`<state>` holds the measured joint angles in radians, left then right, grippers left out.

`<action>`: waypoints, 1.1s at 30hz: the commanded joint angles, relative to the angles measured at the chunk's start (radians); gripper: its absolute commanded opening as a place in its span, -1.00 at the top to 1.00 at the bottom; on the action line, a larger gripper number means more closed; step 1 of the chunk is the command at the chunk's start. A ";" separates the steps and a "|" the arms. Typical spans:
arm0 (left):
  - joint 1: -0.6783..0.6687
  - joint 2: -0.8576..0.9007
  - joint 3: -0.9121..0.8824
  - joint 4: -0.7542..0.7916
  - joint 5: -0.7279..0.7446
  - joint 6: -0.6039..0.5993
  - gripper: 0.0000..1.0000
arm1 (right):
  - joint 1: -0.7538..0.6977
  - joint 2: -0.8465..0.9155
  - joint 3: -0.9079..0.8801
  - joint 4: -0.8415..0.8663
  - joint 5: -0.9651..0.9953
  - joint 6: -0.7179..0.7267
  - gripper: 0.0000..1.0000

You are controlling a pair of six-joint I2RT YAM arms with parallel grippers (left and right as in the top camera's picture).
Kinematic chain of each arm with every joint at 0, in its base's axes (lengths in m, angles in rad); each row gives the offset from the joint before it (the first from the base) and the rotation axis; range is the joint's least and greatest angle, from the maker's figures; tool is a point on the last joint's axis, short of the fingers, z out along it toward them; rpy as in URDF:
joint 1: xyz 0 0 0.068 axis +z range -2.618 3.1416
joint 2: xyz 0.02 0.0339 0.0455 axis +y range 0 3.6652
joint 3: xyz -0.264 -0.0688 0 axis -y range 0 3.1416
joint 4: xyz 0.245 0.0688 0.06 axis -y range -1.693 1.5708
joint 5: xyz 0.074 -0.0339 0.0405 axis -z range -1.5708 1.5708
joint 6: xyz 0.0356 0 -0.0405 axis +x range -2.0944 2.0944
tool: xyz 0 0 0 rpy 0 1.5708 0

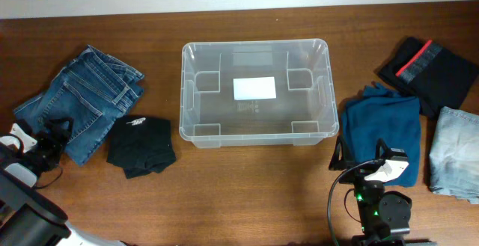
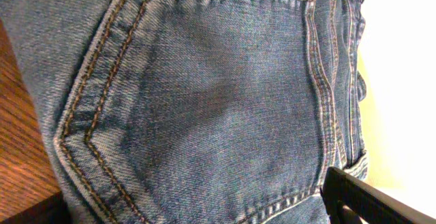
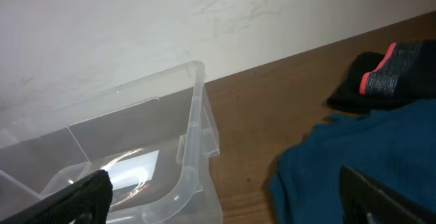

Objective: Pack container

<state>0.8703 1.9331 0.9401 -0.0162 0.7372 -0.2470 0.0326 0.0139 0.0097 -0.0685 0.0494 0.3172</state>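
Observation:
The clear plastic container (image 1: 323,89) stands empty at the table's middle, with a white label on its base. Folded blue jeans (image 1: 84,100) lie to its left. My left gripper (image 1: 51,141) is open at the jeans' near-left edge. In the left wrist view the denim back pocket (image 2: 204,94) fills the frame between the open fingers (image 2: 218,214). My right gripper (image 1: 361,156) is open and empty, low between the container's right front corner (image 3: 197,115) and a teal garment (image 1: 382,130), which also shows in the right wrist view (image 3: 354,149).
A black garment (image 1: 141,147) lies next to the jeans, in front of the container's left corner. A black garment with a red stripe (image 1: 426,70) lies at the back right and shows in the right wrist view (image 3: 388,77). Light denim (image 1: 455,152) lies at the right edge.

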 commanded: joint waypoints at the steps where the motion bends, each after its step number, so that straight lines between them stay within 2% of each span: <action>1: -0.019 0.114 -0.070 -0.047 -0.169 0.006 -0.99 | 0.007 -0.010 -0.004 -0.007 0.012 0.002 -0.97; 4: -0.019 0.114 -0.070 -0.044 -0.169 0.006 -0.98 | 0.007 -0.010 -0.004 -0.007 0.012 0.002 -0.97; 5: -0.020 0.114 -0.070 -0.043 -0.169 0.006 -0.80 | 0.007 -0.010 -0.004 -0.007 0.012 0.001 -0.96; 6: -0.020 0.114 -0.070 -0.042 -0.169 0.006 -0.46 | 0.007 -0.010 -0.004 -0.007 0.012 0.002 -0.97; 7: -0.020 0.114 -0.070 -0.040 -0.169 0.006 -0.23 | 0.007 -0.010 -0.004 -0.007 0.012 0.002 -0.97; 8: -0.020 0.114 -0.070 -0.039 -0.169 0.006 -0.16 | 0.007 -0.010 -0.004 -0.007 0.012 0.002 -0.97; 9: -0.020 0.114 -0.070 -0.038 -0.169 0.006 -0.17 | 0.007 -0.010 -0.004 -0.007 0.012 0.002 -0.97; 12: -0.020 0.114 -0.070 -0.036 -0.169 0.006 -0.40 | 0.007 -0.010 -0.004 -0.007 0.012 0.002 -0.97; 13: -0.020 0.114 -0.070 -0.036 -0.169 0.006 -0.40 | 0.007 -0.010 -0.004 -0.007 0.012 0.002 -0.97; 14: -0.020 0.114 -0.070 -0.036 -0.169 0.006 -0.37 | 0.007 -0.010 -0.004 -0.007 0.012 0.002 -0.97; 16: -0.020 0.114 -0.070 -0.036 -0.169 0.010 -0.11 | 0.007 -0.010 -0.004 -0.007 0.012 0.002 -0.97; 17: -0.020 0.114 -0.070 -0.036 -0.169 0.010 -0.10 | 0.007 -0.010 -0.004 -0.007 0.012 0.001 -0.97; 18: -0.020 0.114 -0.070 -0.036 -0.170 0.010 -0.10 | 0.007 -0.010 -0.004 -0.007 0.012 0.002 -0.97; 19: -0.020 0.114 -0.070 -0.036 -0.172 0.010 -0.24 | 0.007 -0.010 -0.004 -0.007 0.012 0.001 -0.97; 20: -0.020 0.114 -0.070 -0.037 -0.178 0.009 -0.49 | 0.007 -0.010 -0.004 -0.007 0.012 0.002 -0.97; 21: -0.020 0.114 -0.070 -0.037 -0.182 0.009 -0.84 | 0.007 -0.010 -0.004 -0.007 0.012 0.001 -0.97; 22: -0.020 0.114 -0.070 -0.040 -0.185 0.009 -0.99 | 0.007 -0.010 -0.004 -0.007 0.012 0.001 -0.97; 26: -0.017 0.114 -0.070 -0.060 -0.182 0.004 -0.99 | 0.007 -0.010 -0.004 -0.007 0.012 0.002 -0.97; 29: -0.009 0.106 -0.070 -0.129 -0.185 -0.061 -0.99 | 0.007 -0.010 -0.004 -0.007 0.012 0.002 -0.97; 33: -0.008 0.056 -0.070 -0.278 -0.322 -0.112 -0.99 | 0.007 -0.010 -0.004 -0.007 0.012 0.001 -0.97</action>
<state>0.8577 1.9163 0.9691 -0.1406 0.6910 -0.2623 0.0326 0.0139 0.0097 -0.0685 0.0494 0.3187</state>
